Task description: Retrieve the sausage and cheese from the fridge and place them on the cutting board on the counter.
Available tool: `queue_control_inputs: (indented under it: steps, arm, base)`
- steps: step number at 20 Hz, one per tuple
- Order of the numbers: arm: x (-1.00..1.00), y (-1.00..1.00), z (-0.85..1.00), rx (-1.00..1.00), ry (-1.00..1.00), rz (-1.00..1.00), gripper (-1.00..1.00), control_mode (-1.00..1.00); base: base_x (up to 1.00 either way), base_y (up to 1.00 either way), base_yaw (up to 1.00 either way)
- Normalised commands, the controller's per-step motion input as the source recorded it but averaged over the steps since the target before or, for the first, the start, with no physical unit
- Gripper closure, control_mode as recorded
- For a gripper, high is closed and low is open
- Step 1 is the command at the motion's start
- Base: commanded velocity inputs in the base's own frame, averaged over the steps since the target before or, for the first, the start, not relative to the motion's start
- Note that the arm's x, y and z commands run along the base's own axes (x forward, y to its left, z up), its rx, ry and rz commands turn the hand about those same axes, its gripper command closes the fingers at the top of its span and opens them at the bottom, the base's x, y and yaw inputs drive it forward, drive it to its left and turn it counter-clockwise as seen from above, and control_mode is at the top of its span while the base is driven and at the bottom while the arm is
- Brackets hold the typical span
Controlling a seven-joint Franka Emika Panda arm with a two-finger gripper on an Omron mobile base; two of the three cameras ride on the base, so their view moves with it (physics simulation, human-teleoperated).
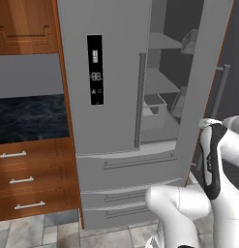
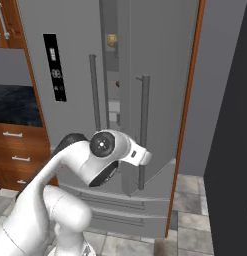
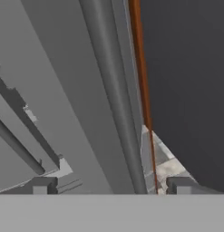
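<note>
the tall grey french-door fridge [image 1: 111, 121] has its right door swung open; the fingers [image 3: 177, 185] stand wide around its long bar handle [image 3: 115, 104], gripping nothing.

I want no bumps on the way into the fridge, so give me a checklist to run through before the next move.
1. Right fridge door swung open: ok, partly, shelves show behind it.
2. Gripper open: ok, the finger tips stand wide apart with the door handle between them.
3. Gripper free of the handle: cannot tell, the bar runs right between the tips.
4. Sausage located: cannot tell, a small reddish spot sits deep inside in the right base view.
5. Cheese located: cannot tell, a pale rounded lump sits on an upper shelf.
6. Left fridge door shut: ok.
</note>
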Motion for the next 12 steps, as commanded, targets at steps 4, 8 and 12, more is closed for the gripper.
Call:
queue_control_inputs:
  steps: [4,8,12]
  arm:
    - [-0.31,0.7,0.0,0.0,0.01,-0.14,-1.0,-1.0]
    - [0.03,0.81,0.1,0.01,0.01,-0.03,-1.0,-1.0]
    - [0.23,0.69,0.17,0.09,0.0,-0.09,-1.0,-1.0]
  base:
    - [0.0,0.0,0.0]
    - [0.0,0.0,0.0]
    - [0.0,0.0,0.0]
